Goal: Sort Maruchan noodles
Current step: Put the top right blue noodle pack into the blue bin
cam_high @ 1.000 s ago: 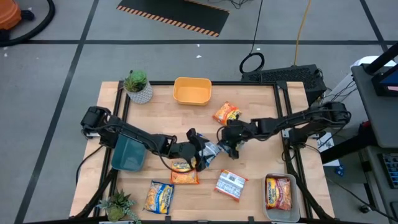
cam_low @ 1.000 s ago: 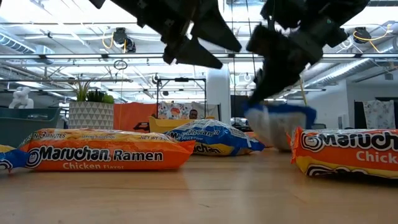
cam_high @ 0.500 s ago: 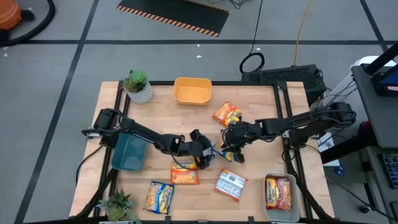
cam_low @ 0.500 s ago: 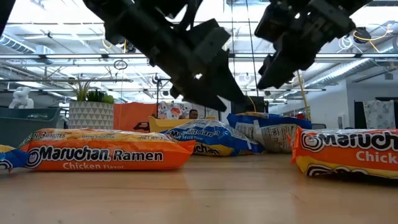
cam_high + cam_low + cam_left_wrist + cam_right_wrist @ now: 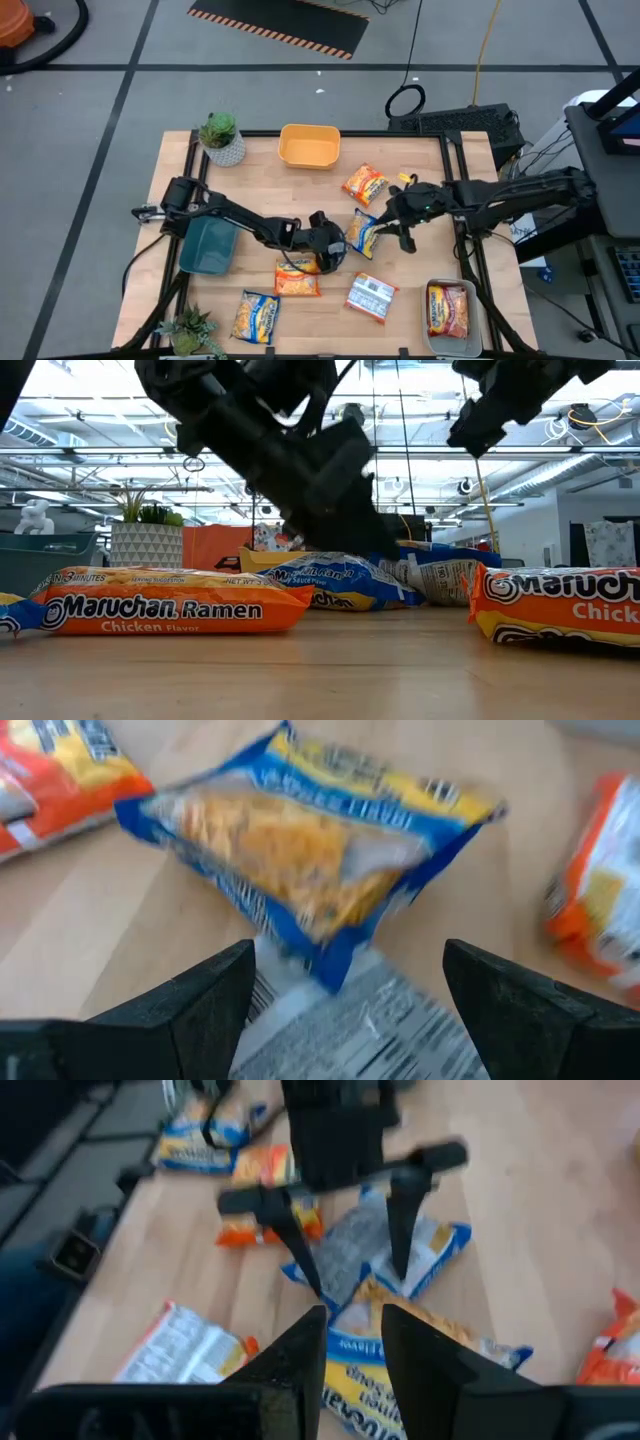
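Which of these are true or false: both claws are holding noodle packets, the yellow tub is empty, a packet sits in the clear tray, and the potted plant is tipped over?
1. Both claws hold packets. False: the left gripper is open over the blue packet, and the right gripper holds nothing.
2. The yellow tub is empty. True.
3. A packet lies in the clear tray. True: a red and orange one.
4. The potted plant is tipped over. False: it stands upright at the table's far left corner.
5. The teal bin holds several packets. False: none show in it.
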Robot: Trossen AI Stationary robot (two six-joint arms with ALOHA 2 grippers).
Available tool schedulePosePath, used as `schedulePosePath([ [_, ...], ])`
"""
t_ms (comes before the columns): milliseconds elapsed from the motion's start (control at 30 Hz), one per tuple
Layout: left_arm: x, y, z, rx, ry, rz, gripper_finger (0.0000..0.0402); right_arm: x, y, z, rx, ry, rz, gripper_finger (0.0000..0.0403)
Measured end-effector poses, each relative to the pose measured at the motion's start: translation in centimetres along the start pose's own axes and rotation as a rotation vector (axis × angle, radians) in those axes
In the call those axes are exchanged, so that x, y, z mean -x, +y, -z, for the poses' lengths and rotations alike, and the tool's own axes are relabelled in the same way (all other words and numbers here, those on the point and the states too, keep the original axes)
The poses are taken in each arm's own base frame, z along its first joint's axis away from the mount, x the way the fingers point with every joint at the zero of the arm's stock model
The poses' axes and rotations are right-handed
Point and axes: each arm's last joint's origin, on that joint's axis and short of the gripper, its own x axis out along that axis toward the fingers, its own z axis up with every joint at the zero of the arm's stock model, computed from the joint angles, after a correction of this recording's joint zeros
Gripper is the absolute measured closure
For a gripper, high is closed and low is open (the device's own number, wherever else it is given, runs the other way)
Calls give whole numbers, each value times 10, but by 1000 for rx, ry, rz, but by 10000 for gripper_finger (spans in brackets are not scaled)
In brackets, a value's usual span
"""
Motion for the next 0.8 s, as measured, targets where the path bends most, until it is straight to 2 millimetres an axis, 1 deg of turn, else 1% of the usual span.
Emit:
schedulePosePath([
  [100,-4,0,2,-4,-15,-14,97,8,0,1,0,-11,39,307],
  [200,-5,0,2,-21,-20,-24,139,11,0,1,2,-15,67,307],
  [300,-5,0,2,-27,-25,-24,193,11,-1,2,4,-16,90,307],
  [433,-5,0,2,-36,-31,-36,279,9,-1,0,6,-28,91,307],
  [533,-5,0,2,-70,-31,-42,345,9,0,-1,7,-38,88,307],
  [600,-5,0,2,-97,-29,-43,381,9,0,-1,7,-40,89,307],
  [667,-5,0,1,-121,-32,-43,393,9,-1,0,12,-33,89,307],
  [800,1,-1,-4,-176,-48,-39,395,9,-1,0,18,-28,91,307],
])
